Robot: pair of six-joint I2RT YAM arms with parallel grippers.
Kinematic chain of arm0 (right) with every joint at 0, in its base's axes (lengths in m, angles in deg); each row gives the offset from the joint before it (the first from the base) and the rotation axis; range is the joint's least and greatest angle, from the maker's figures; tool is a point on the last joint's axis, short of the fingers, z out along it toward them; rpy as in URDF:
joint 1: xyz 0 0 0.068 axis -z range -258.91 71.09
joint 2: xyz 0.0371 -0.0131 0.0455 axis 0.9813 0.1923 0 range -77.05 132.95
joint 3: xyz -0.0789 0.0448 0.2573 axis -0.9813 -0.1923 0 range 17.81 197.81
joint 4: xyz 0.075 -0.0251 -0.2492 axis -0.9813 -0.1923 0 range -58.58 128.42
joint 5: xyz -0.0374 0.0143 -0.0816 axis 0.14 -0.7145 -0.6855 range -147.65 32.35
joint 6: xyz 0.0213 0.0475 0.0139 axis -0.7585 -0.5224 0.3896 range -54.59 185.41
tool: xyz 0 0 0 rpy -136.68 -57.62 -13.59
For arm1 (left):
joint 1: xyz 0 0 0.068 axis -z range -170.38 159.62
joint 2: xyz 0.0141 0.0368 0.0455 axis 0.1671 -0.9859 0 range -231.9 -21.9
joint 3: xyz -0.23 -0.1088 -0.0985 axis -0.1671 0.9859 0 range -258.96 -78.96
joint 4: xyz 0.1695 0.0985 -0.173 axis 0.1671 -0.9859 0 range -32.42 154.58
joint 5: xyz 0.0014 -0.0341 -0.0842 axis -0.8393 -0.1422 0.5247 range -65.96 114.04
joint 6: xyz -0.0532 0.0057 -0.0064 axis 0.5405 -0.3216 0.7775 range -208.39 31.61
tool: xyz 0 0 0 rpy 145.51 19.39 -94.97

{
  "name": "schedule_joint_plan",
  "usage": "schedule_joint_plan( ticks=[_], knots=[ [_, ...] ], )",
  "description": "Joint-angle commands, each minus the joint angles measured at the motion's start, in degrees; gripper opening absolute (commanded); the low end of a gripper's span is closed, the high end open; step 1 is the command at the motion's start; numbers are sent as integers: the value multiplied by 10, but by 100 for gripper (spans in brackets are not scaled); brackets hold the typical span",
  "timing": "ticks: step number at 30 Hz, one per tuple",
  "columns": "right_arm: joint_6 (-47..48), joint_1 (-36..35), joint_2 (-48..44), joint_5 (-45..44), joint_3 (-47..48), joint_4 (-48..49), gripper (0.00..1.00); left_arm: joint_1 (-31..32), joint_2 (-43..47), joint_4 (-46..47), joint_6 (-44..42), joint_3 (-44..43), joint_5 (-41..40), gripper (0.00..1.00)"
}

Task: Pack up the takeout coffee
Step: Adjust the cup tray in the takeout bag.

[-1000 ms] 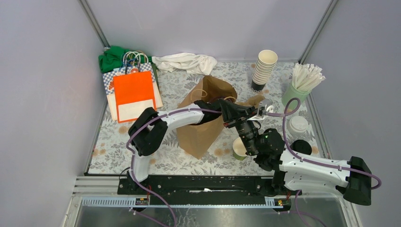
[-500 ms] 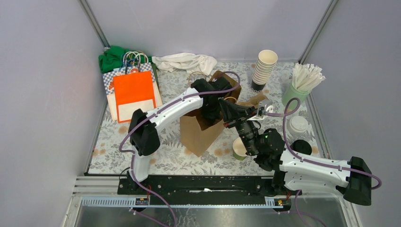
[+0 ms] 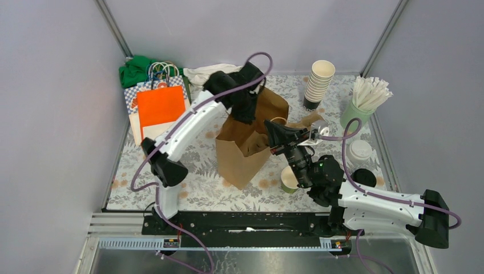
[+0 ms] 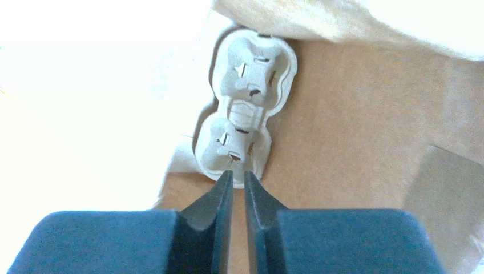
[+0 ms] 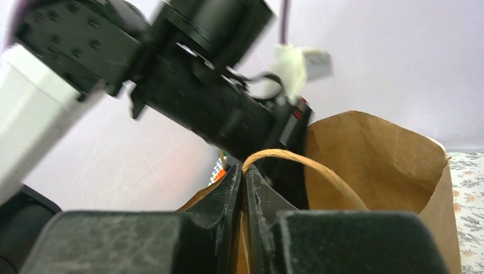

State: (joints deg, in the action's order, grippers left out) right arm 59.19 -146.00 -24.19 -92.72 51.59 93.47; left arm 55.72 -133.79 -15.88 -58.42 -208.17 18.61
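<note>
Left gripper point(image 4: 236, 174) hangs over the open brown paper bag point(image 3: 242, 154); right gripper point(image 5: 244, 172) pinches its twine handle point(image 5: 297, 160).

Only the left wrist view reaches the bag's floor. A pale pulp two-cup carrier point(image 4: 245, 114) lies there, and the left jaws stand almost together with a thin slit, gripping nothing. Only the right wrist view shows the right jaws closed on the handle. From above, one light-green paper cup point(image 3: 288, 180), white inside showing, stands outside the bag toward the near edge, partly hidden under the right arm. A black lid point(image 3: 364, 177) lies by the right edge. The bench point(image 3: 200, 188) wears a leaf-print cover, and plain grey walls enclose it.
</note>
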Motion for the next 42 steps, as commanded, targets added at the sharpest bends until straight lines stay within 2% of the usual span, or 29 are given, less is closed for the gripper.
schedule_joint_plan(
  ticks=[1, 4, 6, 7, 11, 15, 19, 21, 24, 27, 29, 33, 36, 42],
  knots=[
    [4, -4, -6, -17, 8, -3, 18, -30, 92, 23, -14, -43, 24, 20],
    [-3, -4, -6, -22, 10, -21, 33, -34, 149, 79, -25, -17, 50, 37],
    [-12, -5, -6, -35, 22, -50, 49, -34, 190, 113, -32, -1, 51, 47],
    [-22, -5, -6, -47, 37, -84, 53, -34, 212, 131, -37, 7, 49, 52],
    [-67, -4, -9, -86, 112, -221, 84, -34, 290, 179, -63, 35, 20, 69],
    [-104, -4, -29, -118, 152, -333, 98, -34, 359, 225, -89, 106, -28, 83],
    [-134, -2, -27, -199, 207, -467, 100, -38, 392, 263, -110, 223, -103, 87],
    [-190, 15, 15, -216, 273, -617, 100, -48, 394, 295, -118, 280, -104, 86],
    [-310, 96, 87, -145, 362, -824, 100, -70, 388, 344, -114, 327, -59, 87],
    [-372, 214, 114, 38, 454, -931, 100, -81, 362, 341, -91, 304, -48, 87],
    [-374, 231, 134, 80, 517, -966, 100, -86, 348, 335, -68, 286, -28, 88],
    [-422, 232, 217, 85, 680, -1127, 99, -90, 310, 304, -59, 250, -5, 89],
    [-441, 233, 266, 88, 731, -1169, 96, -93, 286, 290, -61, 247, 25, 86],
    [-374, 254, 346, 74, 782, -1174, 89, -93, 278, 323, -88, 309, 41, 83]
  ],
)
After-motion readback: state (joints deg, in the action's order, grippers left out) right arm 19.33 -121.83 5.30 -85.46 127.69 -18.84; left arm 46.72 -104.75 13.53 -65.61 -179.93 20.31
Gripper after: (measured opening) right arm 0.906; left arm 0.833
